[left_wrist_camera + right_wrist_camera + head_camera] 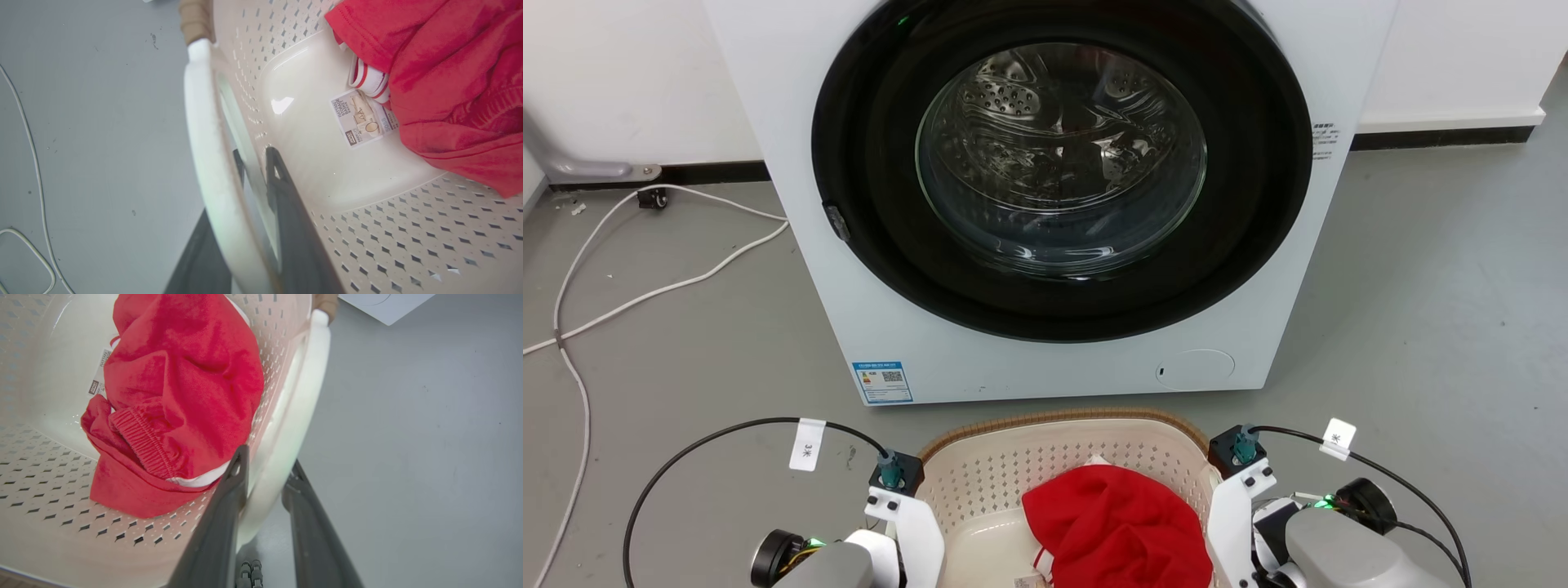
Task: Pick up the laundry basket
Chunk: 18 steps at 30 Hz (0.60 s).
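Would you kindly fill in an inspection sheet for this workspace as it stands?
Surface: grey floor, lightly scuffed.
Job's things: laundry basket in front of the washing machine, with a red garment and a paper label inside.
Clutter: small dark object by the skirting at left.
Grippers: left gripper closed on the left handle, one finger inside, one outside; right gripper likewise on the right handle.
Cables: white cable snakes over the floor; black cables loop from both wrists.
Surroundings: washing machine door shut; white wall behind.
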Tool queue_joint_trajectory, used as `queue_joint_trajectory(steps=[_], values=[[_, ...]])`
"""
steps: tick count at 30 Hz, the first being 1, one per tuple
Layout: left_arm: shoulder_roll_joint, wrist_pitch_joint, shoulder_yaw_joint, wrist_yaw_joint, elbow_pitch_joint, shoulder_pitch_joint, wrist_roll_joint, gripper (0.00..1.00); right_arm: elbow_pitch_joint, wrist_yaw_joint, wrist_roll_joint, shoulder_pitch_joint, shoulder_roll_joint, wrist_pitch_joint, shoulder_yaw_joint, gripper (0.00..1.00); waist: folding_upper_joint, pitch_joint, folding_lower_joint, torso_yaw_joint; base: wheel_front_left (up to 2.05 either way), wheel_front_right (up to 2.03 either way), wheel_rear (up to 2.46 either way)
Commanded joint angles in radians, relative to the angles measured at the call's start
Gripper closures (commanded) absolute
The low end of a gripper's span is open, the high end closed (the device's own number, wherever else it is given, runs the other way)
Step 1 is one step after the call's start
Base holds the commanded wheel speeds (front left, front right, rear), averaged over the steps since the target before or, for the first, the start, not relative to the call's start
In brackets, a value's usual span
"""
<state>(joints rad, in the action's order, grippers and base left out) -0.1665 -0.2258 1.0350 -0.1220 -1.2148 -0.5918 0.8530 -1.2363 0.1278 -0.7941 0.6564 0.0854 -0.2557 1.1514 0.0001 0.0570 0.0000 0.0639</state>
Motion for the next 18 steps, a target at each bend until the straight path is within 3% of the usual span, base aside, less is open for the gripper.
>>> queue_joint_trajectory(steps=[1, 18], values=[[0.03, 0.009, 0.014, -0.013, 0.018, -0.019, 0.002, 1.0, 0.01, 0.005, -0.004, 0.015, -0.025, 0.009, 0.013, 1.0, -0.0001, -0.001, 0.0, 0.0, 0.0, 0.0, 0.0], [0.029, 0.028, 0.064, -0.014, 0.006, -0.029, 0.048, 1.0, 0.0, 0.005, -0.05, 0.03, -0.033, 0.021, 0.062, 1.0, -0.0001, -0.004, 0.0, 0.0, 0.0, 0.0, 0.0]])
